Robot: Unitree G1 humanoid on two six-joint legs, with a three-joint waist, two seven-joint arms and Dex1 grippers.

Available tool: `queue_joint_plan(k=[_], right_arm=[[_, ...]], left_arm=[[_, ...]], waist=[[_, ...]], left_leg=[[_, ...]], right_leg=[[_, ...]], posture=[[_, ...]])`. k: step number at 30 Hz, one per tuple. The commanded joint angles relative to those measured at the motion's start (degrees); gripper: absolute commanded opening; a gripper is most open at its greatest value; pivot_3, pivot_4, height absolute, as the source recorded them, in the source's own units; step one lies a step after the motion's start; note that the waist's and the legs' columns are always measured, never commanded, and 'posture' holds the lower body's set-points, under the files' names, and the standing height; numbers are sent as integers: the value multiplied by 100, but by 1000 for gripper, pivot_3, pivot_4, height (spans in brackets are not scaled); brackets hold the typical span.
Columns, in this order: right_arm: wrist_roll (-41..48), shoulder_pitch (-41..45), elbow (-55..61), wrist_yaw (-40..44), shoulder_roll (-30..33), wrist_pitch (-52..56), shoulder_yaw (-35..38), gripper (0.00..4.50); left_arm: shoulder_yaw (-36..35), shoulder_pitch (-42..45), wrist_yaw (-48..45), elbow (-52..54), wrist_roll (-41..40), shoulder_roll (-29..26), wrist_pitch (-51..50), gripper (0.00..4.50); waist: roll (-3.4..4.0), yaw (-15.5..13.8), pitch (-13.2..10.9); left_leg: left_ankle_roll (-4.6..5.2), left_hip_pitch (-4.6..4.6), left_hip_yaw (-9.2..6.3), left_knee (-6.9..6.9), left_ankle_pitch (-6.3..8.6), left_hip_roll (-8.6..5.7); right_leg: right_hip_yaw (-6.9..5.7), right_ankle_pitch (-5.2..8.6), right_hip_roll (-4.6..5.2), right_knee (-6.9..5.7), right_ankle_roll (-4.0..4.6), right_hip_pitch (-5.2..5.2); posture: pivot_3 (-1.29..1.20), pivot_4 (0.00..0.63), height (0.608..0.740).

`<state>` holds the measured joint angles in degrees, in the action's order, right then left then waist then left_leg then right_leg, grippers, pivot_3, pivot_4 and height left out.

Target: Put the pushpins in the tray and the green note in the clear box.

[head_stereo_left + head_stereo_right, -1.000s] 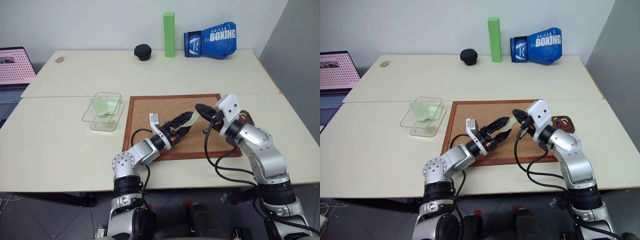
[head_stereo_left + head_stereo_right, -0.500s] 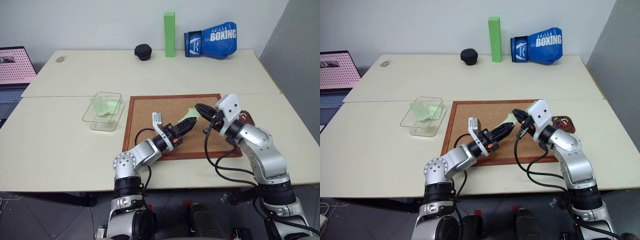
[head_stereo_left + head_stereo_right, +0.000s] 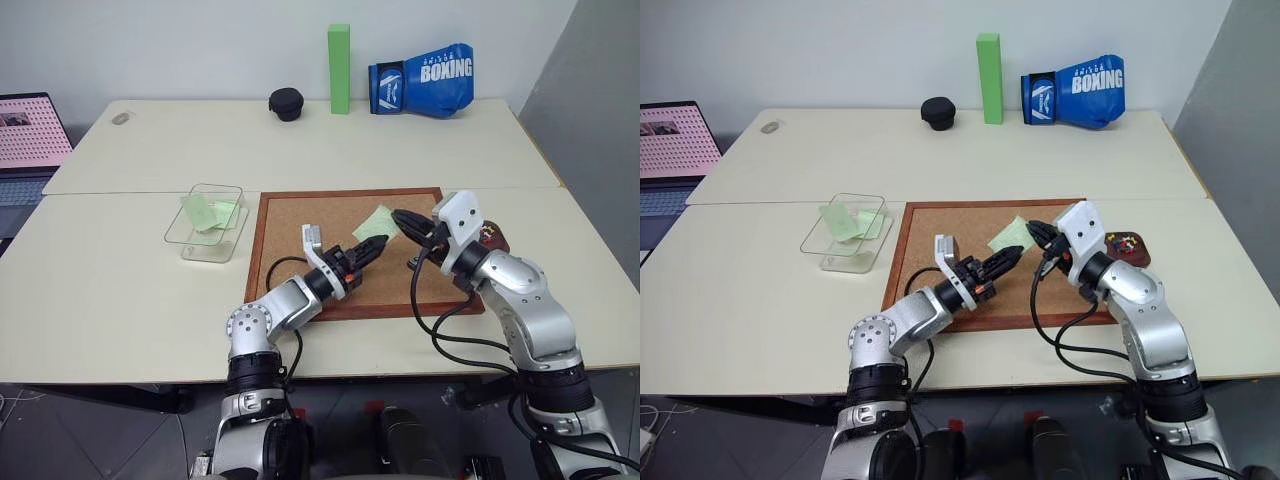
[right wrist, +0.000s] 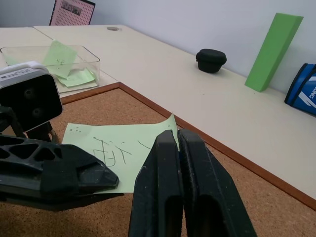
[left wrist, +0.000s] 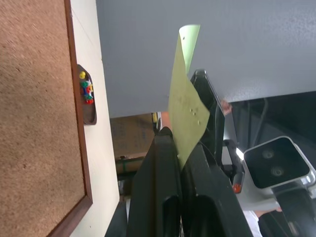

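Observation:
The green note [image 3: 378, 221] hangs in the air over the cork board [image 3: 300, 225], stretched between both grippers. My left gripper [image 3: 377, 246] is shut on its near lower edge; the left wrist view shows the note [image 5: 186, 106] pinched between the fingers. From the right, my right gripper [image 3: 398, 214] is shut on the note's corner [image 4: 165, 126]. The tray [image 3: 494, 240] sits just past the board's right edge, behind my right wrist, with pushpins [image 5: 86, 90] of several colours in it. The clear box [image 3: 205, 257] stands left of the board with green slips inside.
A tall green block [image 3: 339, 68], a blue boxing glove [image 3: 425, 78] and a black case [image 3: 286, 103] stand along the table's far edge. A laptop [image 3: 28, 135] sits off the table's left side.
My left gripper has gone from open around the note to shut on it. The note has swung from hanging down to lying flatter and higher between the two grippers. Neither arm moved.

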<state>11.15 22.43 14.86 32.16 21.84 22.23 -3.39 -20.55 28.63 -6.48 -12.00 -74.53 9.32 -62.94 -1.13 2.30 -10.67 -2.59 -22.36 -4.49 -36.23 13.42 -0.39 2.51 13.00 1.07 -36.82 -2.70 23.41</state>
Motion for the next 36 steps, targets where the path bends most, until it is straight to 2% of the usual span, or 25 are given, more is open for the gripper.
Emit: queue_joint_plan(k=[1,7,13,15,18,20,22,25,27,31,34,36], right_arm=[[318,58,654,-143,-84,231,206,0],[505,58,950,-404,-138,466,375,0],[391,-55,901,-732,-74,559,622,0],[34,-154,531,-1120,55,517,873,0],[-31,-180,25,-1528,112,730,1278,0],[-27,-130,-179,-1651,125,821,1421,0],[40,-20,-397,-1753,109,953,1594,0],[158,176,-930,-1820,136,1114,1839,0],[218,322,-1296,-1857,141,1126,1960,0],[395,635,-1763,-1994,81,1257,2192,0],[389,753,-2133,-2052,124,1286,2231,0],[427,790,-2272,-2074,111,1289,2257,374]], left_arm=[[-142,-13,371,-85,-322,111,84,51],[-118,-87,644,-125,-445,190,33,51],[97,-27,485,-32,-348,5,-57,51],[818,-2,-169,514,293,-480,-101,51],[2139,139,-1335,1272,1562,-1363,435,51],[2599,208,-1824,1432,2080,-1644,838,51],[3039,303,-2233,1441,2737,-1865,1395,51],[4130,501,-2870,1222,4399,-2293,2929,51],[4421,617,-3062,954,4980,-2274,3623,51],[4497,822,-3211,472,5551,-2020,4371,51],[4513,893,-3352,247,5813,-1853,4641,51],[4502,885,-3451,181,5934,-1794,4746,0]], waist=[[0,2,0],[0,0,0],[0,-8,0],[-2,-27,-1],[-3,-42,-2],[-2,-52,-1],[-1,-53,-1],[-1,-46,-1],[-1,-46,-1],[-1,-49,-2],[-1,-48,-2],[-1,-48,-1]], left_leg=[[0,-2,0,0,0,1],[0,-6,-1,1,0,0],[0,-7,-1,1,0,0],[0,-11,-1,1,0,-1],[-1,-18,0,2,0,-2],[-2,-17,1,5,-1,-2],[-2,-17,3,6,-1,-1],[-1,-17,7,10,-1,-1],[-1,-16,9,12,-1,0],[1,-28,10,13,-1,0],[2,-48,11,12,-1,-1],[2,-56,11,14,-1,0]], right_leg=[[-1,0,-1,0,0,2],[0,0,-1,0,0,5],[-2,1,-1,3,1,6],[-2,1,0,5,1,7],[-1,5,0,4,10,15],[1,9,0,1,20,16],[3,13,1,2,26,16],[7,14,1,3,28,19],[9,15,0,2,30,21],[9,19,1,2,36,29],[9,1,1,0,5,49],[8,2,0,-3,6,60]], posture=[[0,150,740],[0,150,740],[0,150,740],[0,150,740],[0,150,740],[0,150,740],[0,150,740],[0,150,740],[0,150,740],[0,150,740],[0,150,740],[0,150,740]])
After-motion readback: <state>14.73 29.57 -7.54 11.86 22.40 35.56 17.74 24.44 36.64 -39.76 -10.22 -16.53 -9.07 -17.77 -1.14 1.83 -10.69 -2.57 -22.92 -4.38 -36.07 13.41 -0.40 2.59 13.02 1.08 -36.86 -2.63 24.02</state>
